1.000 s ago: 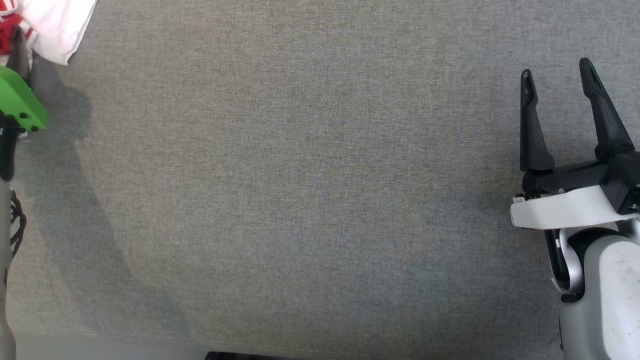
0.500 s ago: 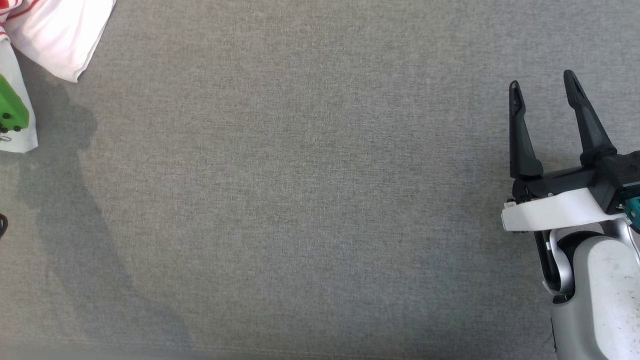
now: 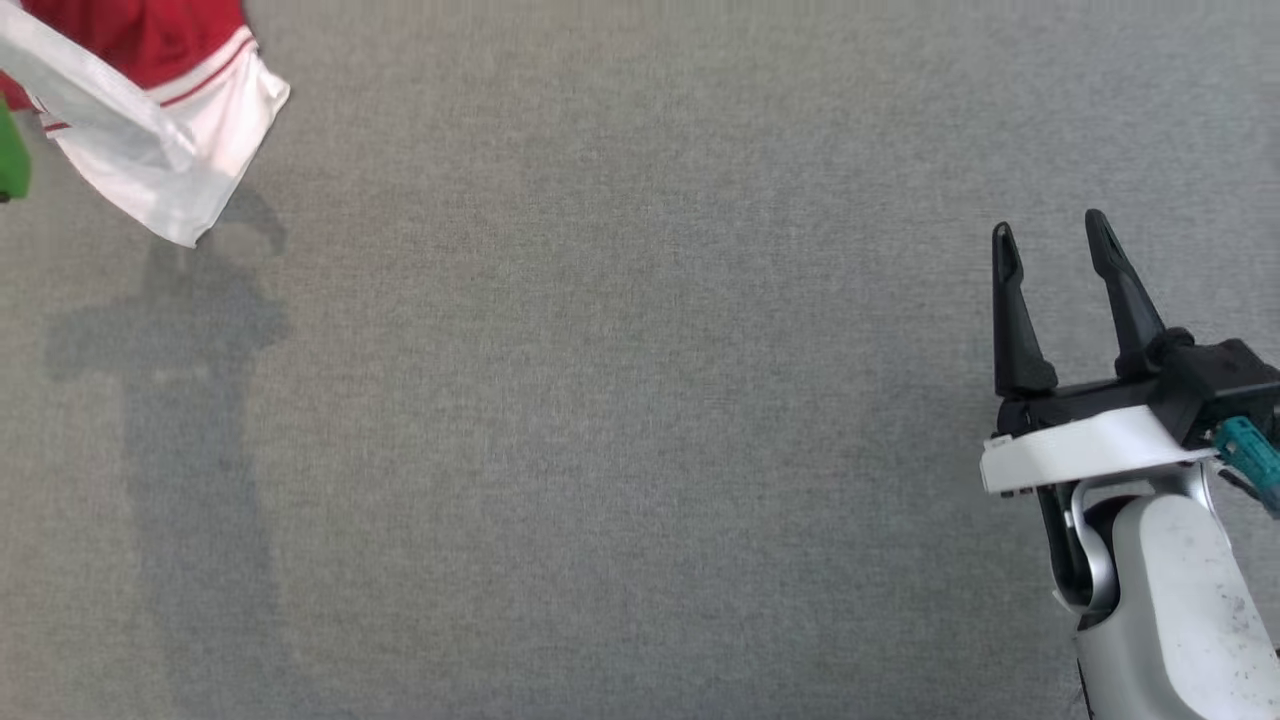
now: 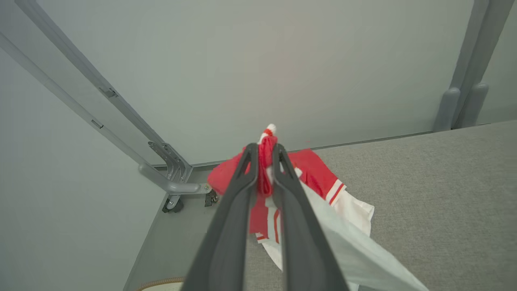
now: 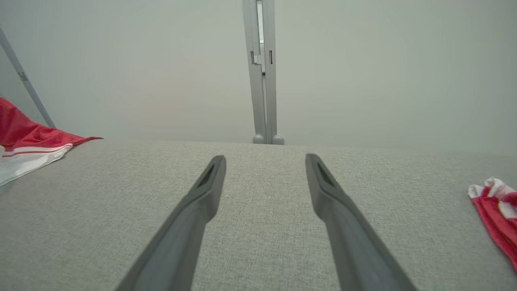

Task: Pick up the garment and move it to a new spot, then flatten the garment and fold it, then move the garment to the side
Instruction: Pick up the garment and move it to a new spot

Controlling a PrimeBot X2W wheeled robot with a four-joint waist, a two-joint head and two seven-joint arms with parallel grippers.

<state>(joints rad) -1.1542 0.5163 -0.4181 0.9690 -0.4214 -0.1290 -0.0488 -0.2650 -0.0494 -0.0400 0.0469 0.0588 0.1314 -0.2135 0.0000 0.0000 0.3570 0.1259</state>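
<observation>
Left gripper (image 4: 264, 150) pinches the red-and-white garment (image 4: 316, 174).

**Cloth, plastic, metal**

The table cover (image 3: 600, 400) is matt grey woven fabric, coarse-grained. The garment (image 4: 319, 178) by its far left corner is thin, smooth cloth. The right gripper (image 3: 1049, 224) over the cover is matt dark plastic; posts (image 5: 252, 89) behind the cover look like smooth metal.

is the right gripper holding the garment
No, the right gripper stands open over the grey surface, with nothing between its fingers.
</observation>
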